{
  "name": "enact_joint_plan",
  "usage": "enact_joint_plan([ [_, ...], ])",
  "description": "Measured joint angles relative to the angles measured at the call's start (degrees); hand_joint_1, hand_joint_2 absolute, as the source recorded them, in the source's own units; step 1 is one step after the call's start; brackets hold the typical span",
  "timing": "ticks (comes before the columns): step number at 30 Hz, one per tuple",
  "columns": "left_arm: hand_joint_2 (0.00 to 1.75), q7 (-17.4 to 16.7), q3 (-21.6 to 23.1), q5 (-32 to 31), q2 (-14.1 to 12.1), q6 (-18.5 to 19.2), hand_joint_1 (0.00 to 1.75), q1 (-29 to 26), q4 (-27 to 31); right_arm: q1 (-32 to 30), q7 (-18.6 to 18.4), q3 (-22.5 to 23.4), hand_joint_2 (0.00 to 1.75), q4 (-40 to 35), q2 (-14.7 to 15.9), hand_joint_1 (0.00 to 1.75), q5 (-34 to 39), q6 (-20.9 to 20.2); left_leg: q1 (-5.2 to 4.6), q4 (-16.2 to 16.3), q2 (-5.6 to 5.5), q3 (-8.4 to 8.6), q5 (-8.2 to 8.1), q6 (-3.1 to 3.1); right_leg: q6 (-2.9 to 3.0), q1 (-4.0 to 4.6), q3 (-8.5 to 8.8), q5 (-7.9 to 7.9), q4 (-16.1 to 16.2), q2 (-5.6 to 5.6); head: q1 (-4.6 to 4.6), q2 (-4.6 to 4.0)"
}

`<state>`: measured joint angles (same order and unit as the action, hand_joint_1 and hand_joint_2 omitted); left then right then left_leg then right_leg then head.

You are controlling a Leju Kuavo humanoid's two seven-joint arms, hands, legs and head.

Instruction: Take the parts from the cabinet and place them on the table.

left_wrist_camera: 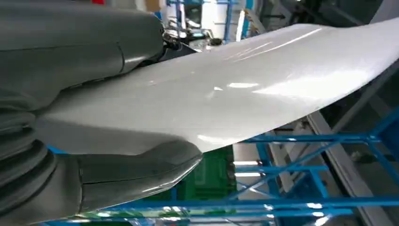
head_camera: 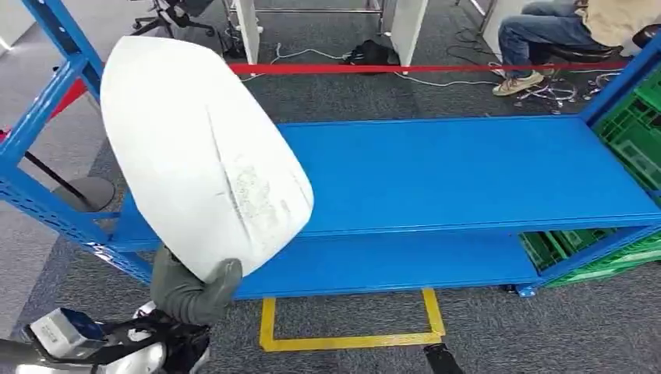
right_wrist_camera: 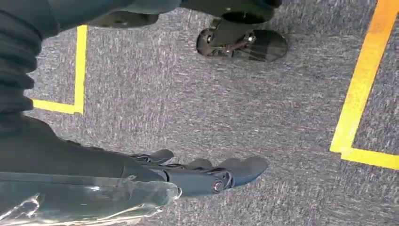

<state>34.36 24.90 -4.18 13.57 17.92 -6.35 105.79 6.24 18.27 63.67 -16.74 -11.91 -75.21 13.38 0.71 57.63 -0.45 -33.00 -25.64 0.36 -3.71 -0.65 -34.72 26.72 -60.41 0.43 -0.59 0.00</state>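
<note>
Fingers (left_wrist_camera: 141, 169) of left hand (head_camera: 191, 290) clamp white panel (head_camera: 199, 156) at its lower edge; glossy, stiff, likely light but slippery; right hand (right_wrist_camera: 207, 174) hangs loosely extended, holding nothing.

text: none legible | labels: none | numbers: none | signs: none

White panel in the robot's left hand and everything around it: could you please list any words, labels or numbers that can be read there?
None can be read.
White panel, gripped by the left hand: a faint grey patch that may be print, too blurred to read.
Blue shelf: plain.
Green crates: no legible marking.
Yellow floor tape: lines only, no text.
</note>
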Motion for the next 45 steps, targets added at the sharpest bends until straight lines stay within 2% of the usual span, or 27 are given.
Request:
enact_joint_plan([
  [2, 1.75, -0.8, 0.1, -0.2, 0.0, -0.5, 1.75, 0.0, 0.0, -0.1, 0.1, 0.0, 1.75, 0.0, 0.0, 0.0, 0.1, 0.0, -0.14, 0.0, 0.03, -0.05, -0.05, 0.33, -0.23, 0.0, -4.31, 4.66, -9.3, 0.0, -0.28, 0.0],
  [4, 1.75, -1.1, 0.1, -0.2, 0.0, -0.7, 1.75, 0.0, -0.1, -0.3, 0.2, 0.0, 1.75, 0.0, 0.0, 0.0, 0.2, 0.0, -0.28, 0.0, 0.02, -0.01, -0.09, 0.44, -0.25, 0.01, -7.83, 6.74, -16.4, 0.01, -0.33, 0.0],
  [5, 1.75, -1.1, 0.1, -0.3, 0.0, -0.9, 1.75, 0.0, -0.1, -0.4, 0.2, 0.0, 1.75, 0.0, 0.0, 0.0, 0.2, 0.0, -0.29, 0.0, -0.02, 0.05, -0.11, 0.45, -0.2, 0.01, -7.84, 5.83, -16.1, 0.01, -0.33, 0.0],
  [6, 1.75, -1.2, 0.1, -0.5, 0.0, -0.9, 1.75, 0.1, -0.2, -0.4, 0.2, 0.1, 1.75, 0.0, 0.0, 0.0, 0.2, 0.0, -0.29, 0.0, -0.08, 0.17, -0.16, 0.39, -0.09, 0.01, -6.4, 3.56, -12.9, 0.01, -0.35, 0.0],
  [8, 1.75, -1.1, 0.4, -0.7, -0.1, -0.2, 1.75, 0.4, -0.3, -0.2, 0.2, 0.1, 1.75, 0.0, 0.0, 0.0, -0.1, 0.0, -0.2, 0.0, -0.2, 0.57, -0.41, 0.02, 0.07, -0.07, -1.24, -1.6, -2.4, -0.01, -0.35, 0.0],
  [9, 1.75, -0.8, 0.6, -0.7, -0.1, 0.2, 1.75, 0.5, -0.3, -0.1, 0.2, 0.0, 1.75, 0.0, 0.0, 0.0, -0.2, 0.0, -0.3, 0.1, -0.22, 0.67, -0.57, -0.29, 0.09, -0.06, 0.43, -1.53, 0.9, 0.05, -0.39, 0.0],
  [10, 1.75, -0.4, 0.7, -0.6, -0.1, 0.5, 1.75, 0.7, -0.3, 0.1, 0.2, 0.0, 1.75, 0.0, 0.0, 0.0, -0.2, 0.0, -0.63, 0.4, -0.28, 0.5, -0.66, -0.6, 0.44, 0.06, 0.93, -1.51, 1.6, 0.22, -0.39, 0.0],
  [13, 1.75, -0.2, 1.3, 0.0, -0.2, 1.2, 1.75, 1.0, -0.3, 0.3, -0.1, 0.0, 1.75, 0.0, 0.0, 0.0, -0.5, 0.0, -0.4, -0.2, -0.25, 0.58, -0.25, -1.48, 1.39, 0.35, 0.53, -1.59, 1.4, 0.34, -0.33, 0.0],
  [15, 1.75, -0.2, 1.6, 0.3, -0.4, 1.5, 1.75, 1.3, -0.3, 0.4, -0.1, 0.0, 1.75, 0.0, 0.0, 0.0, -0.5, -0.1, -0.37, 0.9, -0.12, -0.02, -1.53, -2.25, 2.14, -0.07, 0.67, -1.9, 1.8, 0.21, -0.18, 0.0],
  [18, 1.75, -1.0, 1.7, -2.0, -0.4, 0.0, 1.75, 1.5, -0.5, 0.4, -0.1, 0.0, 1.75, 0.0, 0.0, 0.0, -0.3, 0.0, -0.28, 13.5, -0.11, -5.85, -8.17, -2.68, 2.7, -0.04, 0.57, -2.08, 1.7, -0.15, 0.09, 0.0],
  [19, 1.75, -1.4, 1.8, -3.1, -0.5, -0.6, 1.75, 1.5, -0.6, 0.3, -0.1, 0.0, 1.75, 0.0, 0.0, 0.0, -0.1, 0.0, -0.28, 17.1, -0.1, -7.57, -9.24, -2.7, 2.72, -0.02, 0.49, -2.13, 1.7, -0.19, 0.09, 0.0],
  [21, 1.75, -1.5, 1.9, -3.6, -0.5, -1.0, 1.75, 1.5, -0.9, 0.1, 0.0, 0.1, 1.75, 0.0, 0.0, 0.0, -0.1, 0.0, -0.28, 15.7, -0.1, -6.78, -6.94, -2.54, 2.62, -0.02, 0.4, -2.24, 1.7, -0.16, 0.11, 0.0],
  [24, 1.75, -1.6, 2.1, -3.8, -0.5, -1.2, 1.75, 1.6, -1.0, 0.1, 0.0, 0.1, 1.75, 0.0, 0.0, 0.0, -0.1, 0.0, -0.27, 2.1, 0.04, 0.5, -0.44, -2.03, 2.17, -0.03, 0.4, -2.52, 1.7, 0.07, 0.11, 0.0],
  [25, 1.75, -1.6, 2.2, -3.8, -0.5, -1.3, 1.75, 1.7, -1.0, 0.2, 0.0, 0.1, 1.75, 0.0, 0.0, 0.0, -0.1, 0.0, -0.35, -0.1, 0.01, 1.38, -0.89, -1.88, 1.77, 0.5, -0.03, -2.49, 1.2, 0.12, 0.16, 0.0],
  [29, 1.75, -1.8, 2.3, -3.6, -0.5, -1.4, 1.75, 1.8, -1.3, 0.0, 0.1, 0.1, 1.75, 0.0, 0.1, 0.0, -0.1, 0.0, -0.47, -0.1, -0.19, 0.45, 0.03, -0.26, 0.3, 0.08, -0.28, -3.53, 2.0, 0.09, 0.09, 0.0],
  [31, 1.75, -1.8, 2.5, -3.6, -0.5, -1.4, 1.75, 1.9, -1.4, -0.1, 0.1, 0.1, 1.75, 0.0, 0.1, 0.0, -0.1, 0.0, -0.28, -0.2, 0.02, 0.04, 0.58, 0.54, -0.22, 0.0, -1.73, 0.52, -1.5, -0.04, -0.35, 0.0],
  [33, 1.75, -1.9, 2.7, -3.6, -0.5, -1.4, 1.75, 2.0, -1.5, -0.1, 0.1, 0.1, 1.75, 0.0, 0.1, 0.0, -0.1, 0.0, -0.36, -0.2, 0.1, -0.84, 1.23, 0.79, -0.54, -0.01, -5.06, 5.91, -10.8, -0.04, -0.41, 0.0],
  [34, 1.75, -1.9, 2.7, -3.6, -0.5, -1.4, 1.75, 2.0, -1.6, -0.1, 0.1, 0.1, 1.75, 0.0, 0.1, 0.0, -0.1, 0.0, -0.43, -0.2, 0.11, -1.38, 1.6, 0.82, -0.65, 0.01, -6.29, 7.63, -14.8, -0.03, -0.48, 0.0],
  [35, 1.75, -2.0, 2.7, -3.5, -0.5, -1.4, 1.75, 2.0, -1.7, -0.2, 0.1, 0.1, 1.75, 0.0, 0.1, 0.0, -0.1, 0.0, -0.46, -0.2, 0.11, -1.86, 1.96, 0.81, -0.67, 0.01, -6.28, 7.85, -15.9, -0.03, -0.46, 0.0],
  [37, 1.75, -2.0, 2.7, -3.4, -0.5, -1.4, 1.75, 2.1, -1.8, -0.1, 0.1, 0.1, 1.75, 0.0, 0.1, 0.0, -0.1, 0.0, -0.47, -0.2, 0.09, -2.68, 2.66, 0.58, -0.49, 0.01, -2.19, 4.97, -10.7, -0.03, -0.48, 0.0],
  [38, 1.75, -2.0, 2.8, -3.4, -0.5, -1.4, 1.75, 2.1, -1.9, -0.1, 0.1, 0.1, 1.75, 0.0, 0.1, 0.0, -0.1, 0.0, -0.44, -0.2, 0.07, -3.0, 3.02, 0.39, -0.35, -0.01, 1.74, 2.78, -4.7, -0.04, -0.48, 0.0],
  [39, 1.75, -2.0, 2.8, -3.4, -0.5, -1.3, 1.75, 2.1, -1.9, 0.1, 0.1, 0.1, 1.75, 0.0, 0.1, 0.0, -0.1, 0.0, -0.41, -0.1, 0.04, -3.21, 3.35, 0.08, -0.24, -0.05, 5.44, 1.96, 0.9, -0.03, -0.48, 0.0],
  [40, 1.75, -2.0, 2.8, -3.3, -0.5, -1.3, 1.75, 2.1, -1.9, 0.4, 0.1, 0.1, 1.75, 0.0, 0.1, 0.0, -0.1, 0.0, -0.64, -0.1, 0.02, -3.49, 3.73, -0.36, -0.02, 0.24, 6.76, 2.98, 2.8, 0.1, -0.46, 0.0],
  [41, 1.75, -2.1, 2.9, -3.2, -0.5, -1.3, 1.75, 2.2, -1.9, 0.4, 0.1, 0.1, 1.75, 0.0, 0.1, 0.0, -0.1, 0.0, -0.6, -0.2, 0.02, -3.39, 4.07, -0.65, 0.44, 0.32, 6.04, 1.85, 2.3, 0.35, -0.28, 0.0],
  [43, 1.75, -2.1, 3.0, -3.0, -0.6, -1.2, 1.75, 2.3, -1.9, 0.3, 0.1, 0.1, 1.75, 0.0, 0.2, 0.0, -0.1, 0.0, -0.48, -0.4, 0.02, -3.45, 4.81, -1.36, 1.1, 0.49, 5.18, 1.95, 2.3, 0.38, -0.26, 0.0],
  [44, 1.75, -2.1, 3.0, -3.0, -0.6, -1.2, 1.75, 2.3, -1.9, 0.3, 0.1, 0.1, 1.75, 0.0, 0.2, 0.0, -0.1, 0.0, -0.57, -0.6, -0.03, -3.62, 5.31, -1.81, 1.83, 0.38, 4.8, 1.34, 2.7, 0.29, -0.37, 0.0],
  [45, 1.75, -2.1, 3.0, -2.9, -0.6, -1.2, 1.75, 2.3, -1.9, 0.4, 0.1, 0.1, 1.75, 0.0, 0.2, 0.0, -0.2, 0.0, -0.43, -0.4, -0.04, -4.11, 4.53, -2.07, 2.34, 0.09, 4.7, 0.67, 2.8, 0.04, -0.35, 0.0],
])
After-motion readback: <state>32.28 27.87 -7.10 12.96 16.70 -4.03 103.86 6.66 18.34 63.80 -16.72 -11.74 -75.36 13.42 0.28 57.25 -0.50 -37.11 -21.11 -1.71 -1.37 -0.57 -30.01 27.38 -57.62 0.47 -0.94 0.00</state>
